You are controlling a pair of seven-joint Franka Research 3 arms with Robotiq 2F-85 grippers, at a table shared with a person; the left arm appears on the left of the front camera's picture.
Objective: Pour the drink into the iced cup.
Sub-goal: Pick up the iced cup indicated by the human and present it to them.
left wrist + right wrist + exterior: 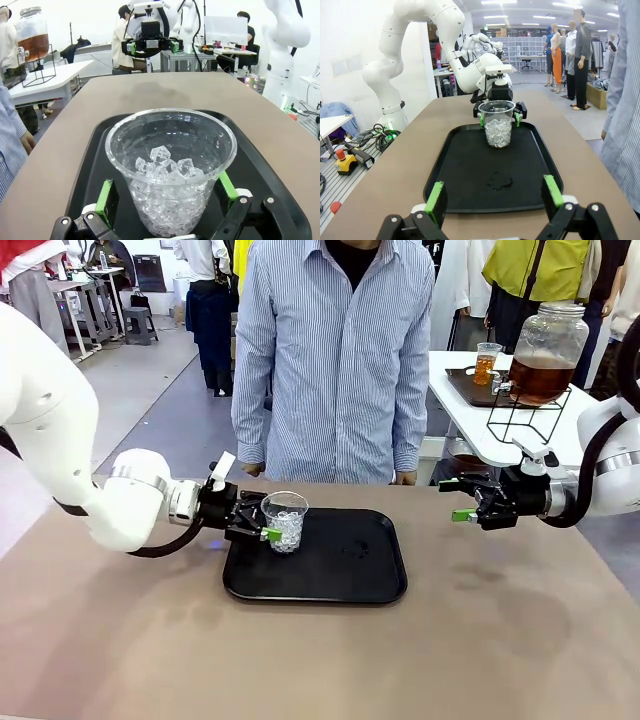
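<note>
Two sets of jaws, both open: my left gripper (268, 518) straddles the cup (285, 522) at the tray's (370, 580) nine o'clock, probably to steady it. My right gripper (452, 499) hovers empty at three. The drink (540, 378) sits in its jar at two o'clock.

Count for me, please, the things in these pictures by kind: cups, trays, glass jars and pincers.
Cups: 2 (iced cup, cup of drink on the side table)
Trays: 2 (black tray under the iced cup, dark tray on the side table)
Glass jars: 1 (glass jar, holding amber liquid)
Pincers: 2 (left pincer, right pincer)
Total: 7
</note>
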